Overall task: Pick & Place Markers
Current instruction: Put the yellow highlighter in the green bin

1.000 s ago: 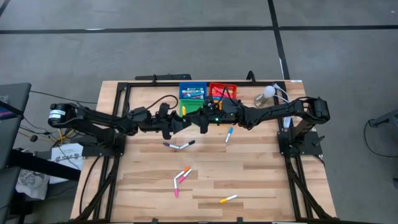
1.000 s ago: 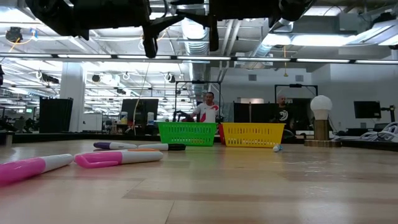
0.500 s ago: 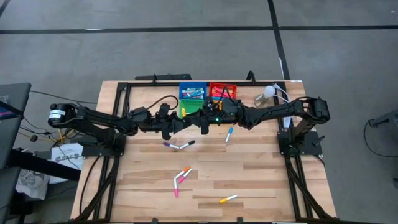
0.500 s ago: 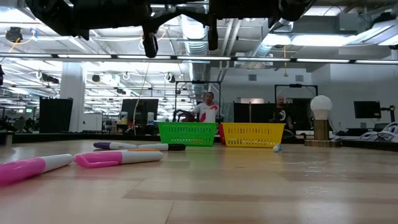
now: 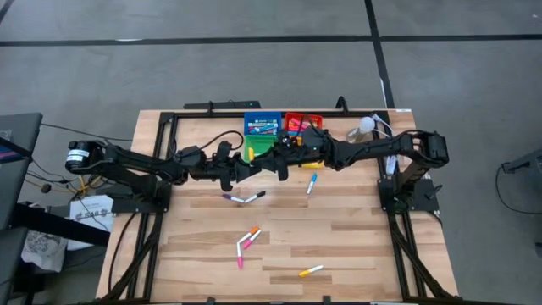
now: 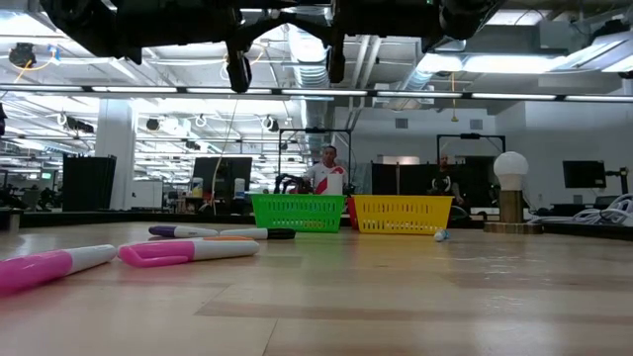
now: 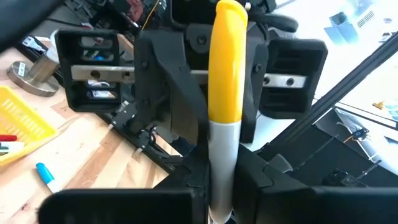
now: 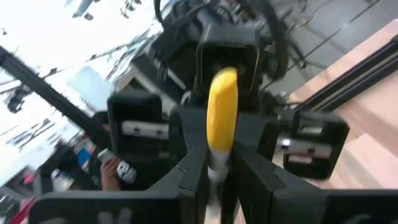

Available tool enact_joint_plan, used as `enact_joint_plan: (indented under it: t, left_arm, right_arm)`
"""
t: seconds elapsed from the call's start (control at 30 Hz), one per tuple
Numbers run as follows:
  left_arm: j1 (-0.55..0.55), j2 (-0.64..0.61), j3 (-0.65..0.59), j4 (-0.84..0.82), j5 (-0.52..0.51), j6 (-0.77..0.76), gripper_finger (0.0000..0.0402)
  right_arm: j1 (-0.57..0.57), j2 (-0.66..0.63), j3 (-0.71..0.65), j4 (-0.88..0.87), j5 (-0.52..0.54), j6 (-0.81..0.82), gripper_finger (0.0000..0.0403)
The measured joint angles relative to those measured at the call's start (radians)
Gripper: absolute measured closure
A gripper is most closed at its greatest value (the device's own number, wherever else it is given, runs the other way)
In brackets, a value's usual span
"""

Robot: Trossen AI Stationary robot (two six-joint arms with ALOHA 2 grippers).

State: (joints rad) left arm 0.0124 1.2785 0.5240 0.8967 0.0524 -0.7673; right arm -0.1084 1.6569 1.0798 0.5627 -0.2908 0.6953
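A marker with a yellow cap [image 7: 227,62] and a white barrel is held high over the table's middle, where both arms meet in front of the trays. My left gripper [image 7: 222,190] is shut on its barrel and shows from above beside the green tray [image 5: 269,165]. My right gripper [image 8: 216,177] faces it from the table's right [image 5: 284,158]. It is slightly open, with a finger on either side of the same marker [image 8: 222,109]; I cannot tell if they touch. Several more markers [image 5: 243,198] lie on the table. My left gripper pinches the marker's white barrel [image 7: 222,158], just below the yellow cap, between its two fingers. The fingers come about level from the table's left and lie across the marker. The marker is lifted clear, and its cap end sticks up past the fingers.
Blue [image 5: 262,125], red [image 5: 298,119], green [image 5: 251,151] and yellow [image 5: 310,163] trays stand at the far middle. A white bulb lamp [image 5: 366,125] is at the far right. Loose markers lie at mid-table [image 5: 312,183], [image 5: 247,241] and near the front [image 5: 311,271]. Pink markers [image 6: 188,250] show in the low view.
My right hand has swung a little toward the table's far edge while its fingertips stayed at the marker. This has uncovered part of the yellow tray. The left arm has kept still, and the marker has stayed in place.
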Motion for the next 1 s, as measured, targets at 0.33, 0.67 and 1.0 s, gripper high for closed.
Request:
enact_joint_plan:
  t: [0.33,0.67,1.0]
  left_arm:
    - [0.001,0.0,0.0,-0.045,-0.005,0.0,0.0367]
    - [0.025,-0.031,0.0,-0.213,-0.003,0.003,0.0367]
    - [0.155,-0.087,0.0,-0.361,0.022,0.109,0.0369]
  right_arm:
    - [-0.065,0.0,-0.004,-0.058,-0.185,-0.024,0.0315]
    - [-0.167,-0.006,-0.005,-0.216,-0.223,-0.096,0.0316]
    - [-0.289,-0.129,-0.005,-0.529,-0.212,-0.302,0.0316]
